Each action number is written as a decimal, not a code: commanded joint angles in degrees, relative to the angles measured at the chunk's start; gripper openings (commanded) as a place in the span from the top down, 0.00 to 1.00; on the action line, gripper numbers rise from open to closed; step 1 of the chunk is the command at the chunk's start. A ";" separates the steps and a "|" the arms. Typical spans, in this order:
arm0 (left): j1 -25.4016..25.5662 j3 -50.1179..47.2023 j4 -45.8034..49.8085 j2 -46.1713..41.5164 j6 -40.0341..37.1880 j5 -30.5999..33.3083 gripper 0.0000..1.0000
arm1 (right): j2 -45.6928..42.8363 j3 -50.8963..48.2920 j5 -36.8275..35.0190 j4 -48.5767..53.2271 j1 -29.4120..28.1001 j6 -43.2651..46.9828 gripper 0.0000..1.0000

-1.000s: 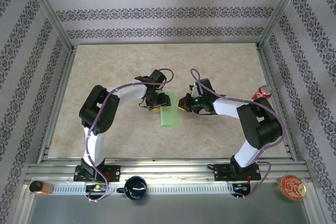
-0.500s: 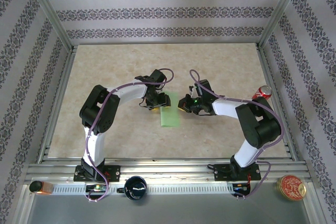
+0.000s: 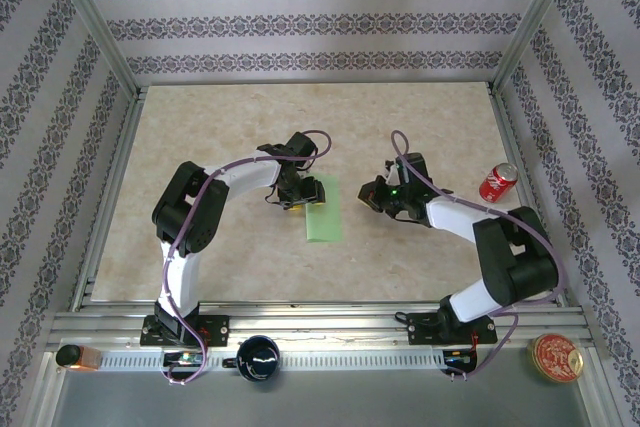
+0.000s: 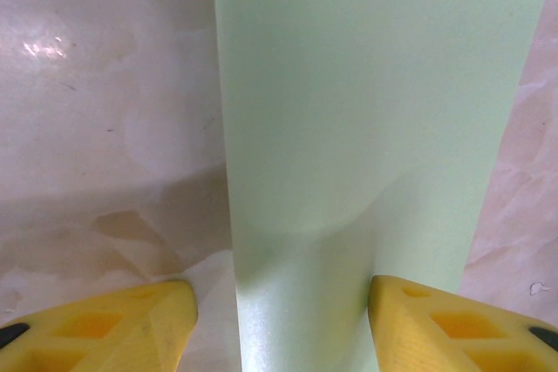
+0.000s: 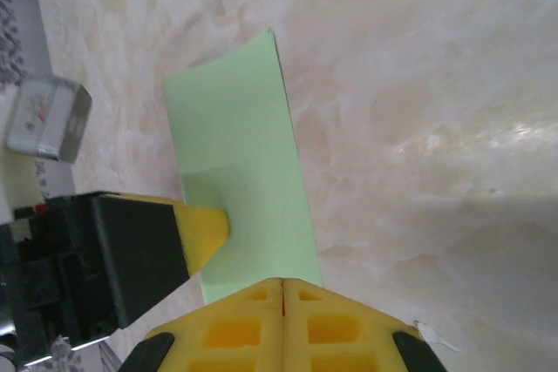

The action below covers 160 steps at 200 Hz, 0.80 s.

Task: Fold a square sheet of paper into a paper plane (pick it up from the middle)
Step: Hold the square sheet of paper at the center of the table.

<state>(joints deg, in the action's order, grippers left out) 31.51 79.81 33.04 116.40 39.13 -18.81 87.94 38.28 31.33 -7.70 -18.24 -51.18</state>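
The square sheet of paper (image 3: 323,209) lies flat on the table as a narrow light-green rectangle; no paper plane is in view. My left gripper (image 3: 297,195) is open over the strip's far end. In the left wrist view the paper (image 4: 366,111) runs between the yellow fingers: one fingertip (image 4: 131,328) is off its left edge, the other (image 4: 453,328) is on it. My right gripper (image 3: 372,197) is shut, empty, to the right of the strip and apart from it. In the right wrist view its closed tips (image 5: 285,283) point toward the paper (image 5: 240,145).
A red soda can (image 3: 497,182) lies at the right side of the table, beyond the right arm. On the front rail are a black mug (image 3: 258,357), a round tin (image 3: 555,357) and a small amber item (image 3: 75,357). Metal frame posts border the table.
My right gripper has drawn back to the right, away from the paper's edge, still shut. The can now shows fully. The left gripper and the paper have not moved.
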 commanded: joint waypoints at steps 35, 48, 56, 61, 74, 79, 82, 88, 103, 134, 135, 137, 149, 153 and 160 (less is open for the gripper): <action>0.14 -2.54 0.98 6.02 -2.92 4.83 0.42 | 3.95 4.30 -2.76 4.27 -3.41 2.20 1.00; 0.15 -2.51 1.03 5.85 -2.91 4.82 0.42 | 3.59 2.56 -1.35 1.42 -2.46 0.60 1.00; 0.09 -2.27 1.12 5.89 -2.92 4.68 0.42 | 3.31 2.03 -1.10 1.16 -2.08 0.25 1.00; 0.12 -2.16 1.15 5.90 -3.03 4.69 0.42 | 3.22 1.97 -0.95 1.37 -1.85 0.53 1.00; 0.05 -1.79 1.39 6.02 -3.18 4.78 0.42 | 2.81 1.97 -0.42 2.09 -1.54 1.07 1.00; 0.05 -1.68 1.48 6.17 -3.19 4.83 0.42 | 2.76 1.97 -0.31 2.16 -1.45 1.04 1.00; 0.05 -1.56 1.54 6.20 -3.23 4.79 0.42 | 2.70 1.97 -0.23 2.17 -1.45 1.14 1.00; 0.06 -1.50 1.48 6.22 -3.35 4.79 0.42 | 2.55 1.97 -0.18 2.17 -1.45 1.12 1.00; 0.05 -1.25 1.76 6.46 -3.44 4.73 0.42 | 2.41 2.23 0.12 2.44 -1.45 1.21 1.00; 0.13 -1.25 1.59 6.50 -3.55 4.24 0.42 | 2.50 2.66 0.47 2.26 -1.54 1.08 1.00; 0.09 -1.29 1.55 6.53 -3.55 4.14 0.42 | 2.59 2.67 0.48 2.21 -1.54 1.08 1.00; 0.12 -1.31 1.49 6.51 -3.56 4.13 0.42 | 2.56 2.67 0.53 2.18 -1.54 1.06 1.00; 0.05 -1.24 1.42 6.57 -3.71 3.96 0.42 | 2.76 2.76 0.81 1.93 -1.64 0.94 1.00; 0.08 -1.24 1.41 6.66 -3.76 3.95 0.42 | 2.81 2.76 0.96 1.84 -1.62 0.97 1.00; 0.06 -1.10 1.56 6.83 -3.88 3.97 0.42 | 2.86 2.76 1.25 1.67 -1.67 0.97 1.00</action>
<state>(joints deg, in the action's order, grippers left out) 31.51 80.82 34.30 116.95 37.65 -18.96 91.66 40.73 30.98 -5.41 -19.73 -49.98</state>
